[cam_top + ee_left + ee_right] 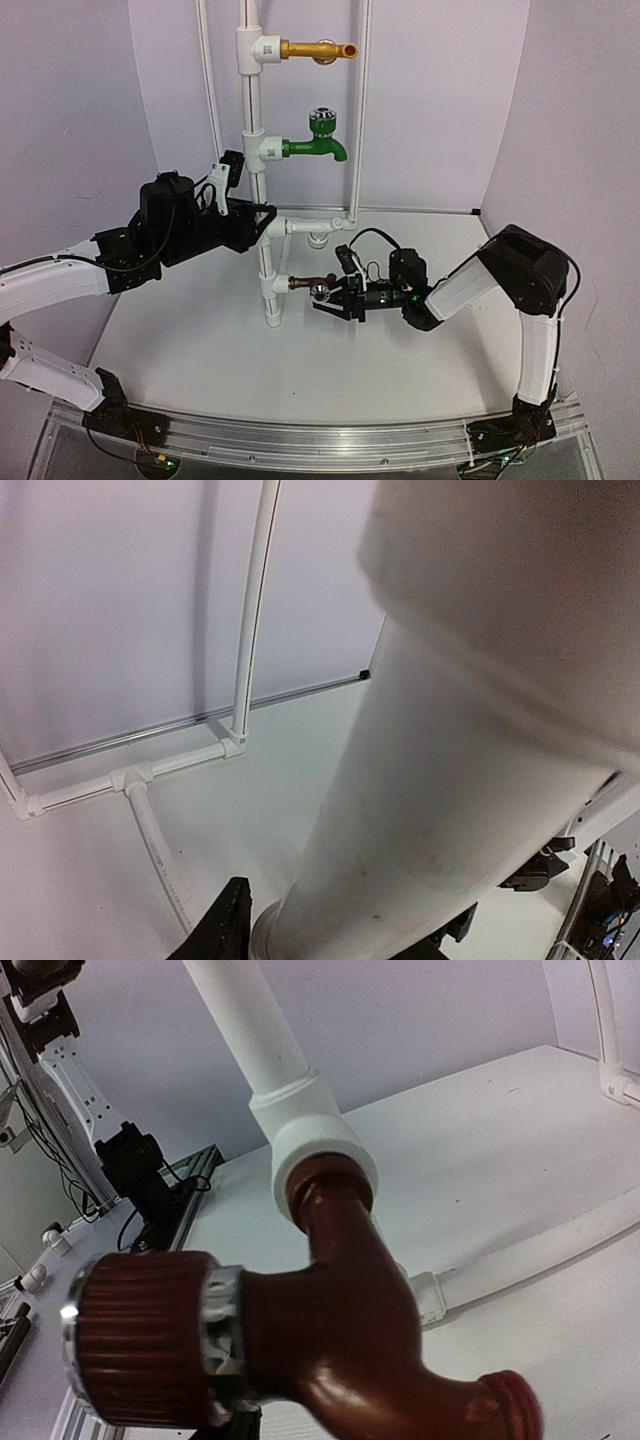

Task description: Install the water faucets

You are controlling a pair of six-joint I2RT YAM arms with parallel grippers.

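Observation:
The small brown faucet [308, 283] sticks out sideways from the lowest tee [276, 284] of the upright white pipe [256, 110]. In the right wrist view the brown faucet [350, 1330] fills the frame, its threaded end in the white tee [320, 1140] and its ribbed knob [140, 1340] at the left. My right gripper [335, 298] is at the faucet's spout end, and its jaws are part open. My left gripper [265, 222] is shut on the upright pipe [450, 780], with a dark finger [225, 930] beside it.
A green faucet [315, 148] and a long gold faucet [318, 49] are mounted higher on the same pipe. Thin white pipes [310, 225] run along the floor and up the back wall [360, 100]. Walls close in on the left, back and right.

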